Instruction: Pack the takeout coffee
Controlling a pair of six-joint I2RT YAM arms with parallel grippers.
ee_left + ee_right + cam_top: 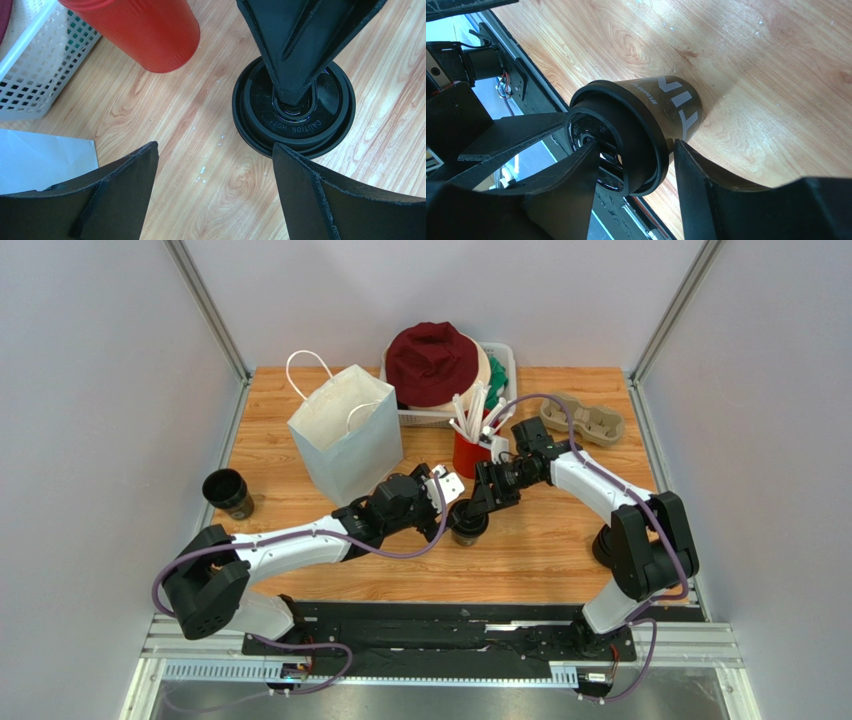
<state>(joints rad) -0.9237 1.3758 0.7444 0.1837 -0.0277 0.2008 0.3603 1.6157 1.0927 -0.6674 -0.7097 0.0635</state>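
Note:
The takeout coffee [468, 527] stands upright on the wooden table, a dark brown cup [676, 107] with white print and a black lid [293, 112] on it. My right gripper [636, 145] is open astride the lid's rim. One of its fingers [300, 45] rests its tip in the dip on the lid's top, and the other finger [706, 195] stands beside the cup wall with a small gap. My left gripper [214, 147] is open just left of the cup with only bare wood between its fingers.
A red cup [468, 452] with white straws stands just behind the coffee. Further left are a white paper bag [345, 435] and an all-black lidless cup [228, 492]. A white basket [503, 362] with a maroon hat [432, 360] and a cardboard cup carrier [583, 420] stand at the back.

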